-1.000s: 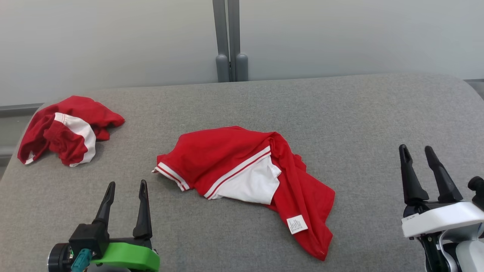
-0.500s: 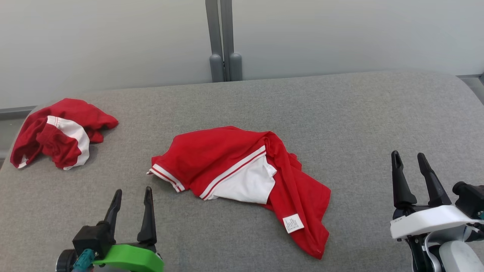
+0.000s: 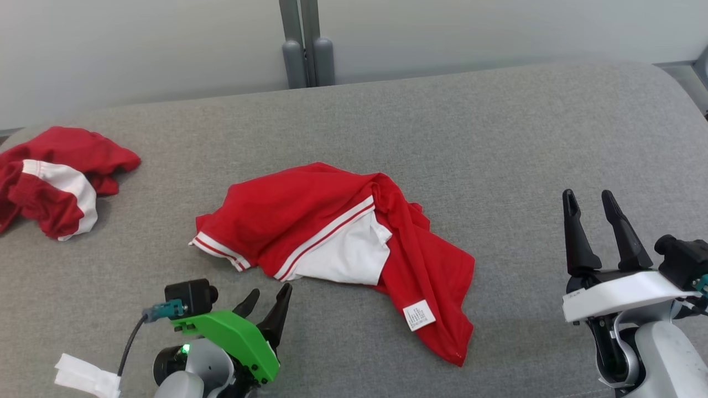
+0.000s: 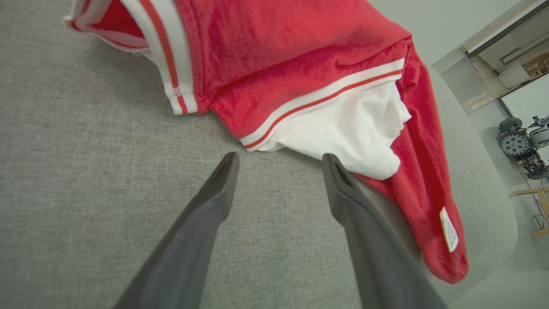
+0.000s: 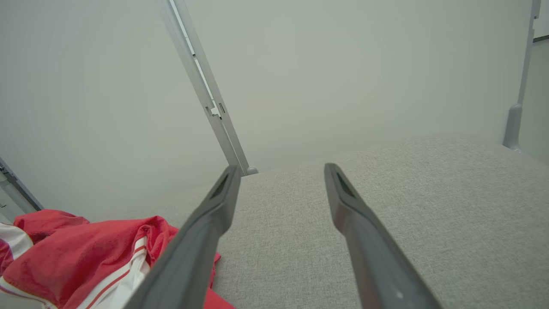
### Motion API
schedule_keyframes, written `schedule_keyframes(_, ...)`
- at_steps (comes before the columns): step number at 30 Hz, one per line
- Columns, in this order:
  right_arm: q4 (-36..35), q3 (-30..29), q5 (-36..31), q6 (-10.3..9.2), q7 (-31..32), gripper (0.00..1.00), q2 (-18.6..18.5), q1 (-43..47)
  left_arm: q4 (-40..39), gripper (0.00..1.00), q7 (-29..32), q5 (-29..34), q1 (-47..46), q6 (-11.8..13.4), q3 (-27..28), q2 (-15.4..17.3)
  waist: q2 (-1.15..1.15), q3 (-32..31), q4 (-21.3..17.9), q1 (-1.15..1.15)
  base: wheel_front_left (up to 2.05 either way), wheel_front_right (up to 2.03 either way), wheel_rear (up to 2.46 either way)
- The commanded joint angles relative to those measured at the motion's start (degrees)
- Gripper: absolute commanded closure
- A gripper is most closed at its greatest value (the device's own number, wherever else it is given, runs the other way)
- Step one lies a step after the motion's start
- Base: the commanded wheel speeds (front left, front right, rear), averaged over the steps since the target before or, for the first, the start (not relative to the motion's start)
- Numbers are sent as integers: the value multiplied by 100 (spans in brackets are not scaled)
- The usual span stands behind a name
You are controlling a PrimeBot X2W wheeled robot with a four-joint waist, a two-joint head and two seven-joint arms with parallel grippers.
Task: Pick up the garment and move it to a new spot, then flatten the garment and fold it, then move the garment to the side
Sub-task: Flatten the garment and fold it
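So, the crumpled red jersey-knit garment with white striped trim (image 3: 310, 221) sits bunched up roughly in the middle of the grey woven fabric tabletop (image 3: 498, 138). One sleeve cuff (image 3: 218, 249) pokes out to the left, and a white care label (image 3: 418, 316) shows on the flap nearest the robot.

The left gripper (image 3: 271, 291), the one with the green housing, is tilted in toward it. Its two dark fingers (image 4: 201, 223) are spread apart with nothing between them, tips just short of the near hem where the white panel (image 4: 351, 133) peeks out. My read: it's lining up on that edge because a hem is the easiest bit to pinch without scooping up several layers.

The right gripper (image 3: 587, 196), on the white housing, hangs well off to the right over bare fabric. Its fingers are also apart and empty, pointing away from the robot, probably parked out of the way until a second corner needs holding.

A second rumpled red-and-white garment (image 3: 50, 177) lies at the far left edge, well apart from the first. Nothing is lifted yet, so I'd call this the very start of the pick-up step.
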Motion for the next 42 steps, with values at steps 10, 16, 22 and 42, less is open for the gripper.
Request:
schedule_keyframes(10,132,47,-50,2,-69,0,50,-231,1136,0,400,-557,-874,-21,140,98,0,517,-491,0,0,0,0)
schedule_keyframes(16,185,51,-40,2,-91,0,76,-277,1402,38,341,-749,-1145,-25,-5,165,0,558,-518,0,0,0,0)
schedule_keyframes(22,268,-8,-30,2,-103,0,100,-179,1142,100,195,-911,-1063,-27,-337,329,0,432,-349,0,0,0,0)
schedule_keyframes(42,516,86,109,2,-29,0,-8,-36,-1391,100,1145,-1371,414,371,-488,1566,0,147,550,0,0,0,0)
